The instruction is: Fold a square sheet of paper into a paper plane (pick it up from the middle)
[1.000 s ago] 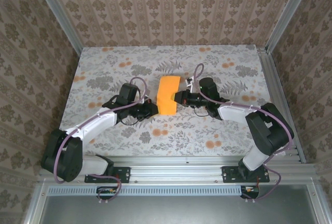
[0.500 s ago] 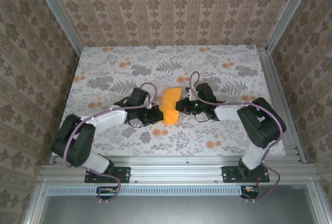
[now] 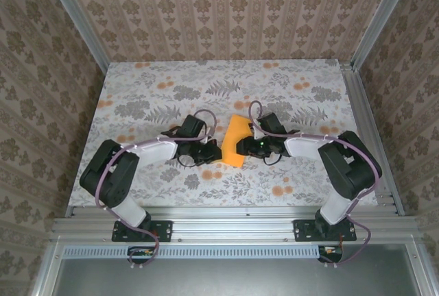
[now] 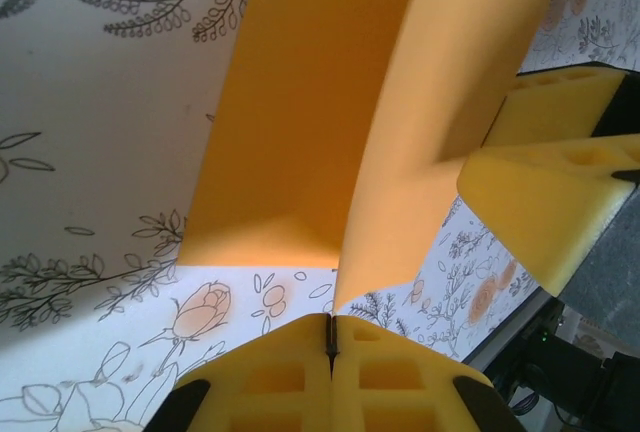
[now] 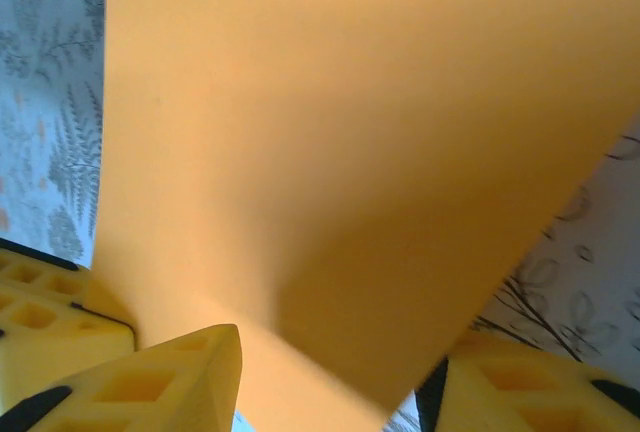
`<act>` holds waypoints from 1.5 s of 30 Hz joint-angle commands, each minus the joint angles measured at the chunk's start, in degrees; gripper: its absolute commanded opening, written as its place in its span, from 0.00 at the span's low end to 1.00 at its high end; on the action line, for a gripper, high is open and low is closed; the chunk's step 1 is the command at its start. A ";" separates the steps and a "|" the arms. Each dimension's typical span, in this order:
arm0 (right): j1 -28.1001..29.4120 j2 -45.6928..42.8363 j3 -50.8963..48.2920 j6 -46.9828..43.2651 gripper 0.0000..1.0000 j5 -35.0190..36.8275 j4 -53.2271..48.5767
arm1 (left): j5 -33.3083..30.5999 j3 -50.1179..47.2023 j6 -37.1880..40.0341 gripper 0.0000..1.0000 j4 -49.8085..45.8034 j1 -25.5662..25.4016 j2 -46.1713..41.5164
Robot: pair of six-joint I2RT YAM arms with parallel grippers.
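Orange paper (image 3: 237, 138) creased — left gripper (image 4: 331, 324) pinches its edge | right gripper (image 5: 338, 357) jaws apart

The square sheet of paper (image 3: 236, 145) is plain bright orange — the table (image 3: 302, 83) pale, grey-leaved, with orange flowers.

near the middle of the table (image 3: 288, 83), a little toward the near edge: the square sheet of paper (image 3: 236, 138), raised off the surface and bent along its length. just left of it, the left gripper (image 3: 217, 154), jaws pressed together on the sheet's near-left corner. just right of it, the right gripper (image 3: 241, 148), fingers (image 5: 170, 382) spread on either side of the sheet's edge. behind all three, more table up to the back wall (image 3: 226, 15); arm bases (image 3: 137, 227) at the near rail (image 3: 226, 215).
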 commanded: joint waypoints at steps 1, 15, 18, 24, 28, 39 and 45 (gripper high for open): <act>-0.22 -3.36 2.55 -4.78 0.52 5.77 -9.17 | -0.35 2.36 -0.04 0.00 -0.46 -0.49 1.36; -2.96 -3.99 0.10 -0.28 0.40 0.76 4.14 | -0.01 6.55 0.14 0.00 -1.46 -2.20 5.19; -2.90 0.72 1.75 0.17 0.30 0.33 5.07 | 0.16 7.25 0.44 0.00 -1.93 -2.28 5.73; -2.89 5.07 3.46 -1.40 0.21 2.97 3.15 | 0.29 9.36 1.27 0.01 -3.18 -2.26 6.81; -2.97 7.22 4.41 -2.11 0.19 3.06 2.20 | 0.75 10.52 1.36 0.01 -3.11 -2.28 8.20; -3.33 8.14 3.36 -2.84 0.13 0.97 1.49 | 1.96 15.45 1.29 0.02 -2.40 -2.62 13.21; -3.59 7.84 2.87 -2.81 0.13 -0.65 2.15 | 2.19 18.32 1.45 0.02 -2.49 -2.64 15.52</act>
